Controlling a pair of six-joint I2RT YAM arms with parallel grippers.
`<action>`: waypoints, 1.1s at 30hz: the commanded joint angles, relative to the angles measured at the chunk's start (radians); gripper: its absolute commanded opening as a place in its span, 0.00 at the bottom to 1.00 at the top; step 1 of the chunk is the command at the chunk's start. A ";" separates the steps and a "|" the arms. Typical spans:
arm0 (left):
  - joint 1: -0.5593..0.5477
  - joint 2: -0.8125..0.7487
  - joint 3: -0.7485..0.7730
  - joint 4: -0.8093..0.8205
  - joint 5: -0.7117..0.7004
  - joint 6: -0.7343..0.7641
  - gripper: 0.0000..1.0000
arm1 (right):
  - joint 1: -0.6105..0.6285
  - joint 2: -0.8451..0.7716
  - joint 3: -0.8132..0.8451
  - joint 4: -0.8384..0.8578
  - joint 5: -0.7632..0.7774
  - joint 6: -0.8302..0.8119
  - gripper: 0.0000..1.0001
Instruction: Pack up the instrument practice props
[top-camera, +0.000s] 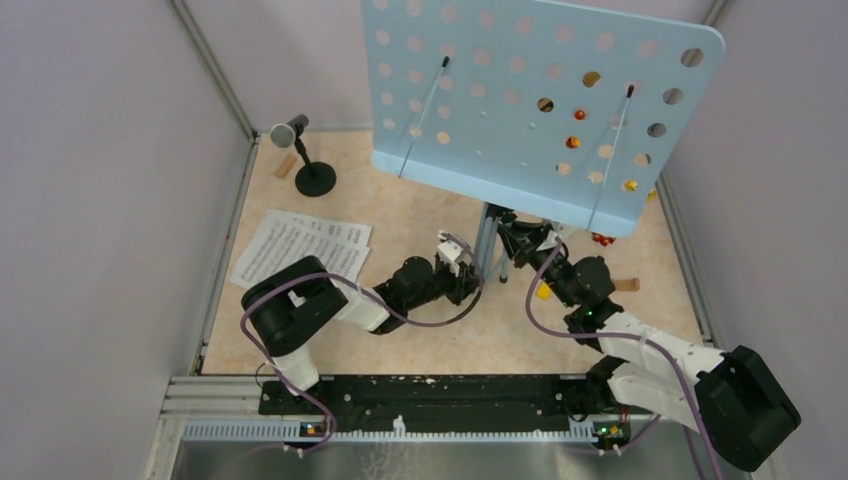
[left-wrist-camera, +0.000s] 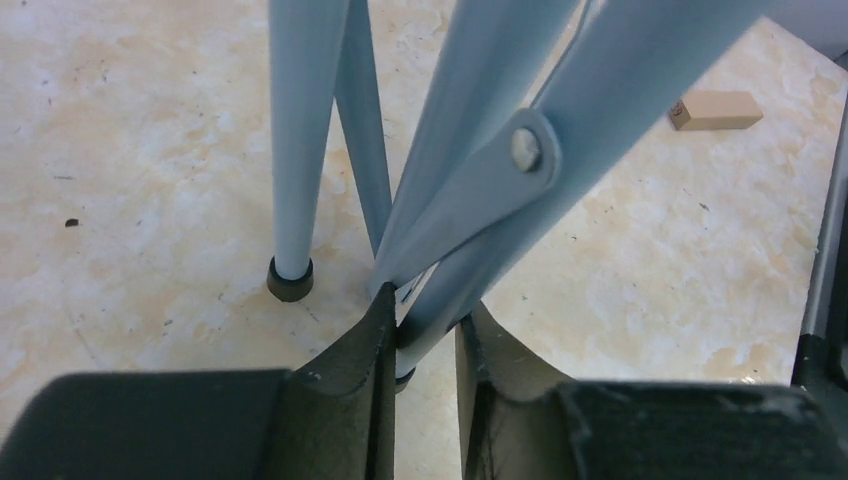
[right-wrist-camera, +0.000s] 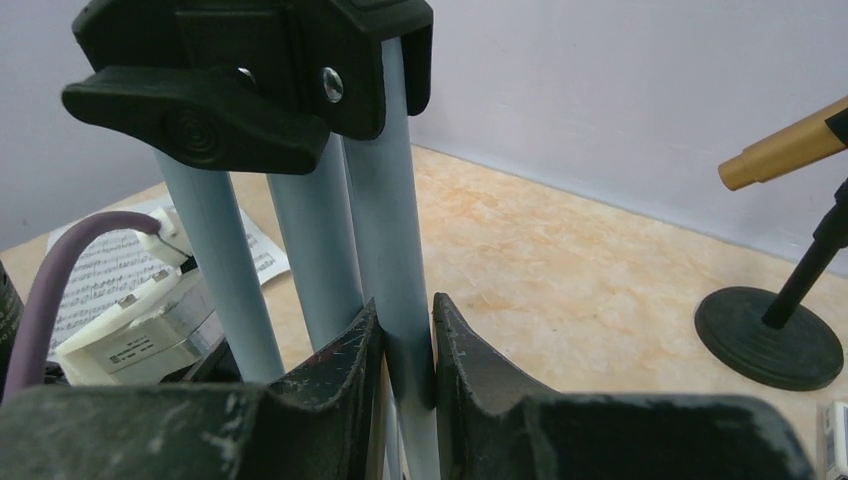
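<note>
Both grippers at the foot of the blue music stand

The music desk (top-camera: 540, 110) is a flat, light blue sheet punched with round holes, its corners rounded, tilted over the middle of the table (top-camera: 440, 340) on a tripod (top-camera: 487, 235) of smooth grey-blue tubes. The right gripper (right-wrist-camera: 405, 350), its black fingers scuffed, pinches one tube under a black plastic clamp knob (right-wrist-camera: 200, 125). The left gripper (left-wrist-camera: 425, 335) brackets a round tripod leg near a rubber foot (left-wrist-camera: 290, 280). One finger touches it, but I cannot tell whether the grip is tight. White printed music sheets (top-camera: 300, 245) lie fanned at the left. A microphone (top-camera: 288, 130) rests in a black round-based holder (top-camera: 315, 178) in the far left corner. A small wooden block (left-wrist-camera: 715, 110) lies nearby. The tabletop is mottled cream, like marble, and plain pale lilac walls (top-camera: 100, 200) enclose it.
</note>
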 joint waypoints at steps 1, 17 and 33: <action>-0.004 0.009 0.024 0.084 0.007 -0.004 0.16 | 0.021 -0.054 -0.036 -0.062 -0.018 0.104 0.08; -0.006 -0.002 0.023 0.046 0.047 0.033 0.09 | 0.021 -0.423 -0.134 -0.303 -0.052 0.061 0.64; -0.106 0.027 0.183 -0.276 -0.027 0.263 0.04 | -0.005 0.053 0.234 -0.225 -0.145 -0.129 0.87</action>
